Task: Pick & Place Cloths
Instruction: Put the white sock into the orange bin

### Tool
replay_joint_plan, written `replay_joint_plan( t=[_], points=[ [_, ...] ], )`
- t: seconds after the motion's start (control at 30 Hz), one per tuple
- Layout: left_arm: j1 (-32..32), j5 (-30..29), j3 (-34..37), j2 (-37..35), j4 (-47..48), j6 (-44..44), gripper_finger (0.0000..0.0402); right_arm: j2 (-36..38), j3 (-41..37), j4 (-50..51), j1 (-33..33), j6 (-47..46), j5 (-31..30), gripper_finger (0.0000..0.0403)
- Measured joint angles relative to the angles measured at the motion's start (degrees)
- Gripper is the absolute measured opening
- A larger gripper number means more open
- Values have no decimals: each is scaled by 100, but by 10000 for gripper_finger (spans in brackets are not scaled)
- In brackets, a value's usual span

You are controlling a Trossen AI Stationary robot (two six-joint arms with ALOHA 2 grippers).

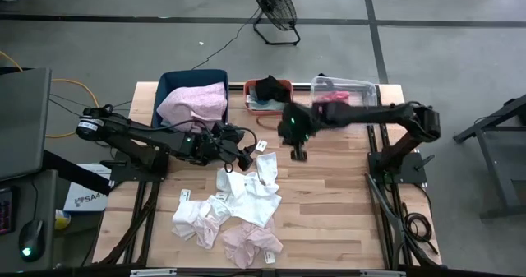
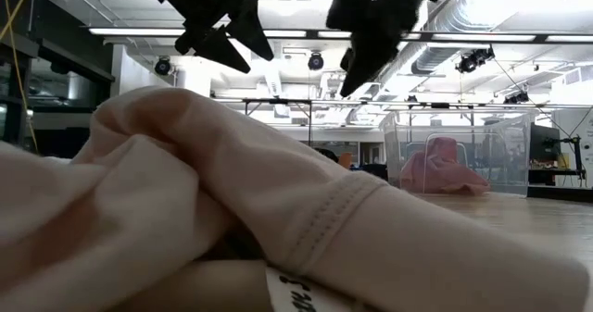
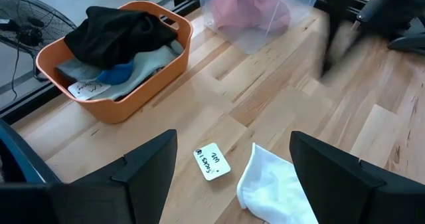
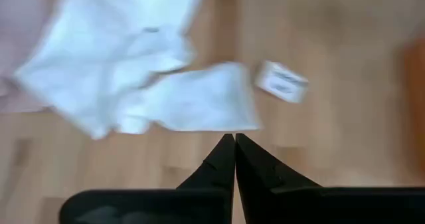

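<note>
A heap of white and pale pink cloths [image 1: 234,207] lies on the near middle of the table; one cream piece [image 2: 185,210] fills the low view. My left gripper [image 1: 244,155] hangs open above the heap's far end, with a white cloth corner [image 3: 272,191] and a paper tag [image 3: 212,161] on the wood under its spread fingers. My right gripper [image 1: 298,151] hovers shut just to the right of it, over bare wood beside a white cloth [image 4: 139,84] and its tag [image 4: 282,82]. In the low view both grippers, left [image 2: 222,30] and right [image 2: 371,48], are clear of the table.
Three bins stand along the far edge. The blue bin [image 1: 168,84] holds pink cloth, the orange bin [image 3: 143,84] holds black, grey and blue cloths, and the clear bin [image 2: 463,127] holds a pink piece. Bare wood lies on the table's right. A fan [image 1: 273,6] stands beyond.
</note>
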State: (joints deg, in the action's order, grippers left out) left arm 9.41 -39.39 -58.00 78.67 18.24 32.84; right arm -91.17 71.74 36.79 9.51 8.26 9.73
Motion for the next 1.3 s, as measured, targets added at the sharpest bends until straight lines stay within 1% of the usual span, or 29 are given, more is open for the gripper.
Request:
replay_joint_plan(
  t=[0.07, 0.27, 0.4, 0.5, 0.57, 0.63, 0.83, 0.93, 1.0, 1.13, 1.23, 1.3],
  points=[
    [0, -1, 0, -2, 0, 0, 287, 127, -447, -479, -259, -31, 128, 3],
    [0, 0, 4, -2, -26, 4, 287, 240, -1344, -1671, -944, -50, -32, 3],
    [0, -1, 4, -2, -59, 7, 287, 91, -1743, -2406, -1239, -49, -403, 3],
    [0, -1, 4, -2, -57, 8, 287, -117, -1992, -2920, -1345, -47, -502, 12],
    [0, -1, 4, -2, -50, 27, 287, -247, -2060, -3239, -1392, -52, -513, 31],
    [0, -1, 4, -2, -39, 46, 287, -397, -2062, -3515, -1407, -111, -518, 57],
    [0, -1, 4, -2, -2, 50, 287, -851, -2061, -4170, -1403, -178, -539, 161],
    [0, -1, 4, -2, 0, 50, 287, -1087, -2062, -4312, -1403, -74, -784, 208],
    [0, -1, 4, -2, 1, 50, 287, -1218, -2066, -4395, -1394, -67, -1021, 231],
    [0, -1, 4, -2, -4, 50, 287, -1420, -2062, -4550, -1316, -49, -1234, 257],
    [0, -1, 4, -2, -2, 65, 287, -1523, -2065, -4614, -1228, -92, -1232, 260],
    [0, 1, 4, -2, 0, 66, 287, -1579, -2058, -4616, -1157, -171, -1083, 259]
  ],
)
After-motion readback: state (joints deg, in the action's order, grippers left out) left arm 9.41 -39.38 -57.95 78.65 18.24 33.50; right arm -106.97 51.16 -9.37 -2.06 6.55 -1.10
